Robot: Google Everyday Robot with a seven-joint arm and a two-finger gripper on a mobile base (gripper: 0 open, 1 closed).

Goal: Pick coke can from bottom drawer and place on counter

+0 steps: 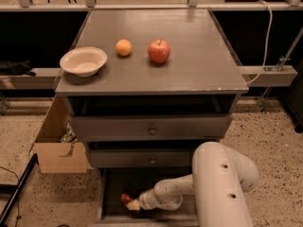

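The bottom drawer (111,193) of the grey cabinet stands open, with a dark interior. A small red coke can (125,198) lies inside it at the left front. My white arm reaches into the drawer from the right, and my gripper (133,204) is right against the can, partly covering it. The counter (194,56) is the flat grey cabinet top above.
On the counter stand a white bowl (83,61) at the left, an orange (123,47) and a red apple (159,51) near the middle. The two upper drawers (151,126) sit slightly open. A cardboard box (57,145) stands on the floor left of the cabinet.
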